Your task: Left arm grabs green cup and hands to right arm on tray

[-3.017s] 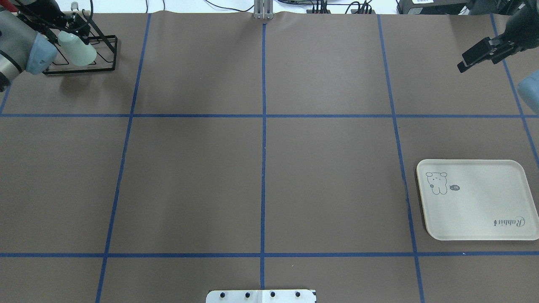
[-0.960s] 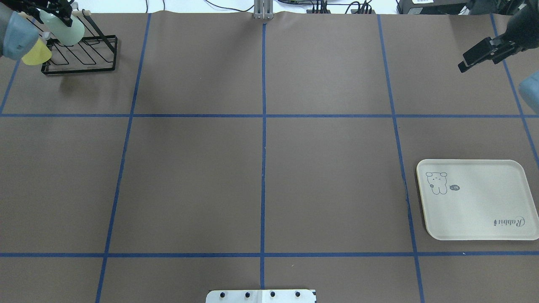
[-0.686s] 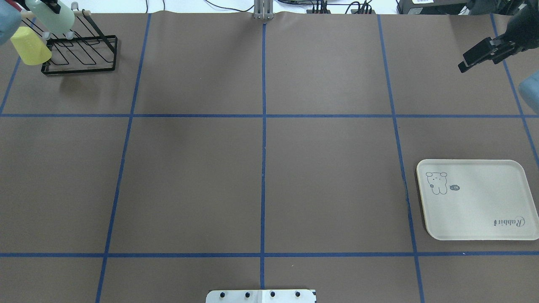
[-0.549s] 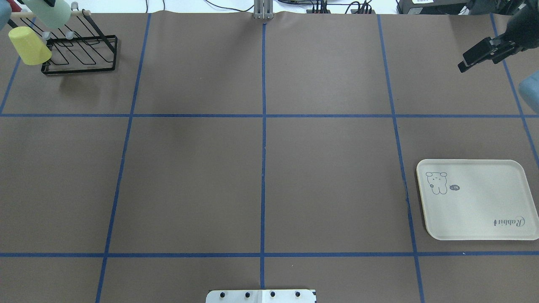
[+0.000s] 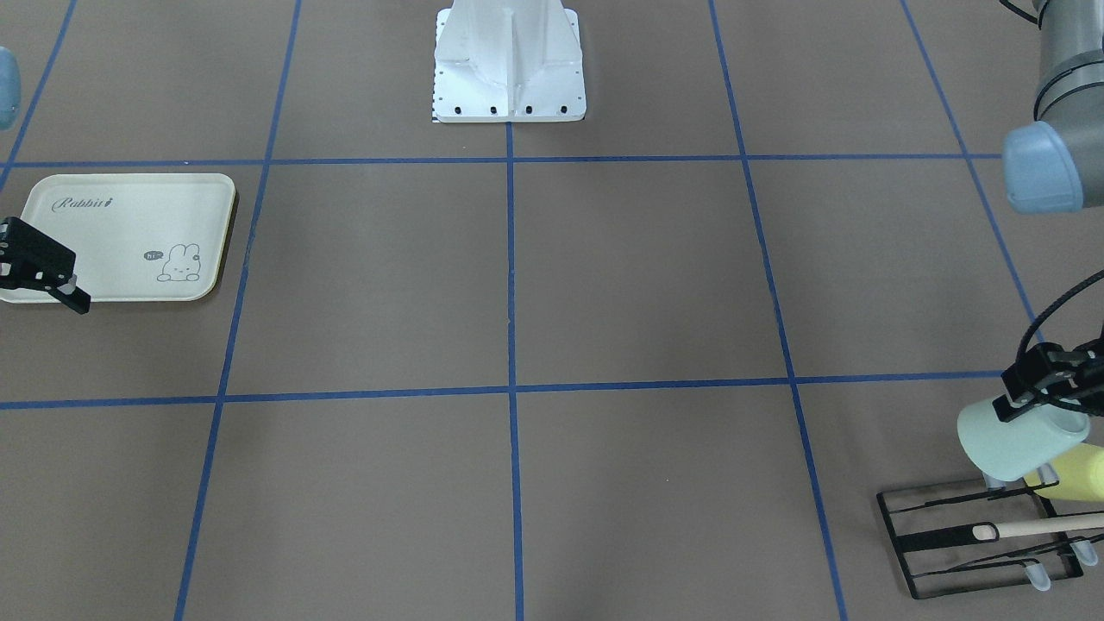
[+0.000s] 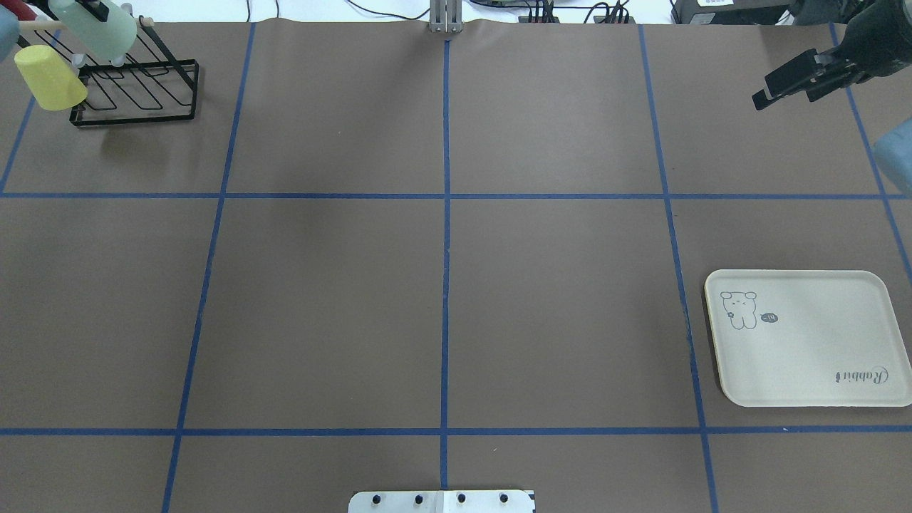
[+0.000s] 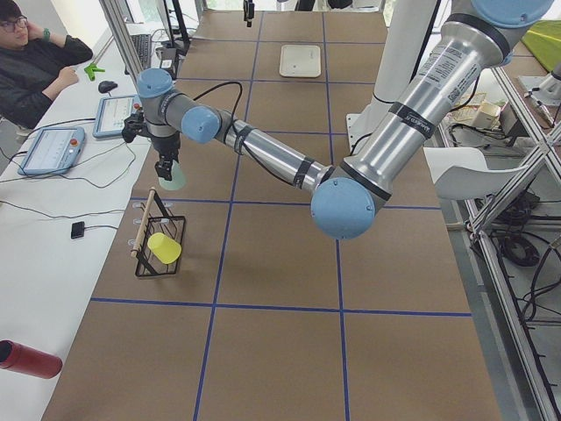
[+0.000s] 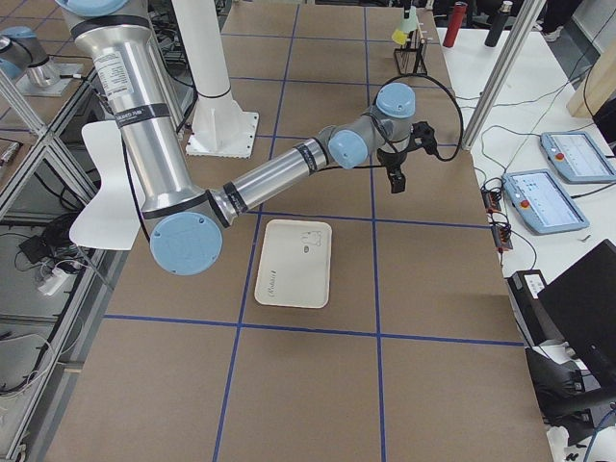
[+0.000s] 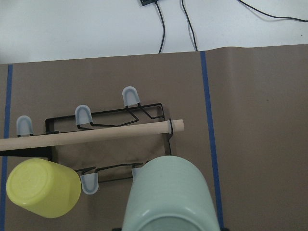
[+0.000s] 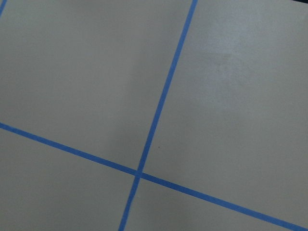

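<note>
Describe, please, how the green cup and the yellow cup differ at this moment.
Colour: the green cup is pale mint, while the yellow cup is yellow. Support: the green cup is clamped in the left hand and raised clear of the black wire rack, while the yellow cup rests on the rack with no hand on it. Both are smooth, tapered tumblers without handles, and both are tilted rather than upright.
</note>
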Motion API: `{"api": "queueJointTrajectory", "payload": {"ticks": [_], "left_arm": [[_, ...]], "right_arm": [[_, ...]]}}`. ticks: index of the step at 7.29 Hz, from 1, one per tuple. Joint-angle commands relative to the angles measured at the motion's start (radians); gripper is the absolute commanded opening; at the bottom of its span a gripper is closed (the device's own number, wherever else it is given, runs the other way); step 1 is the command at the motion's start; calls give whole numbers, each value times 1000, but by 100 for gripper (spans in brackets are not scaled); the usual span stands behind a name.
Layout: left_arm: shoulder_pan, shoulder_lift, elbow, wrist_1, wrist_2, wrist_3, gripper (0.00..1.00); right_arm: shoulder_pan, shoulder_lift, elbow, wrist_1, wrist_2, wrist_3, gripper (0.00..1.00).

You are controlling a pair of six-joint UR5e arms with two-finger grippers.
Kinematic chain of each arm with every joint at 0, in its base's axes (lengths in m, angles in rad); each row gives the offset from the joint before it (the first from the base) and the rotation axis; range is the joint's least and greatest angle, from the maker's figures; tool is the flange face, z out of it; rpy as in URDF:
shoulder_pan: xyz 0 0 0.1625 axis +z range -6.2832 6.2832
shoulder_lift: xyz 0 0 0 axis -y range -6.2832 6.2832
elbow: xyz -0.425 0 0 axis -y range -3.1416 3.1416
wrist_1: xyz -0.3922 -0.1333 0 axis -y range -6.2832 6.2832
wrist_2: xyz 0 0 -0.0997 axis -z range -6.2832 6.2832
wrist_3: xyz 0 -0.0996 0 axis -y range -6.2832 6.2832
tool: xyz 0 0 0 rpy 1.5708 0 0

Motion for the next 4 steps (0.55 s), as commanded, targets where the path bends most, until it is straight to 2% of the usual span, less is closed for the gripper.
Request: {"api": "queueJointTrajectory", "payload": {"ticks": [1,4], "left_arm": [[27,2,-53,-126,-47,-248,15],[160,1,-245,-145,-48,-605,15]], "right_arm": [[-5,3,-3,222,40,288,99],[-43,12,-1,609,35,751,99]]}}
